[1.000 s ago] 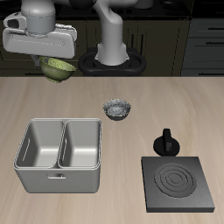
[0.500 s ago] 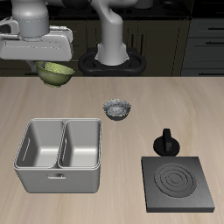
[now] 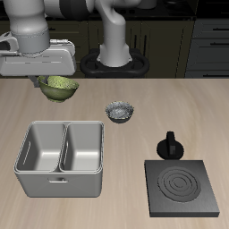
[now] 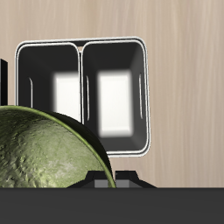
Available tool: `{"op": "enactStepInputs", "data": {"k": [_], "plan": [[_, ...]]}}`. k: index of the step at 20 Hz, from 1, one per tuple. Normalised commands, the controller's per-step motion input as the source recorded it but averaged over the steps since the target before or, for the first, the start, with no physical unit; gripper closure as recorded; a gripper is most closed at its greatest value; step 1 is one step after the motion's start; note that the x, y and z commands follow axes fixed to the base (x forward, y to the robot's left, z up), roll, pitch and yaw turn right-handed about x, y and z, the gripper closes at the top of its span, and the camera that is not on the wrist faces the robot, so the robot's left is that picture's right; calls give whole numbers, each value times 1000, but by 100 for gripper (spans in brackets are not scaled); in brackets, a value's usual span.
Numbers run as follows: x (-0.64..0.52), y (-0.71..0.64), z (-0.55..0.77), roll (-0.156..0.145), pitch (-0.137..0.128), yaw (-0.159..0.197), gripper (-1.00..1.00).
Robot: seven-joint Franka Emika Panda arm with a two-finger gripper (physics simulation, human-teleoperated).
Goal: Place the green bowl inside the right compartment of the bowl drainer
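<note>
Lower now than a second ago — the tool (image 3: pixel 55 82) has carried the green bowl (image 3: pixel 58 87) down, still clamped on it, at upper left of the exterior frame. Bowl hangs clear of the surface (image 3: pixel 161 107), behind the bowl drainer (image 3: pixel 61 170) — transport continues, release not yet due.

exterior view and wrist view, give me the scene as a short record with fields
hand: shut on the green bowl, raised above the table
green bowl: held in the air, tilted, behind the bowl drainer
bowl drainer: on the table at left in the exterior view, both wells look empty in the wrist view
speckled bowl: on the table, beside the drainer's back corner
stove plate: flat on the table, apart from the drainer
black knob: just behind the stove plate
task state: bowl not yet in the drainer
</note>
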Motion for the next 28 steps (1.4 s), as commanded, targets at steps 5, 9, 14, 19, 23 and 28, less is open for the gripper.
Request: {"op": "enactStepInputs", "data": {"k": [5,9,14,19,23,28], "plan": [[409,18,-95,24,14,11,100],[182,-6,-65,-4,6,-3,100],[96,-234,-133,-44,3,13,100],[14,-112,-205,-21,27,16,100],[45,-52,-344,-22,46,9,100],[34,-19,-352,-3,37,12,100]]}}
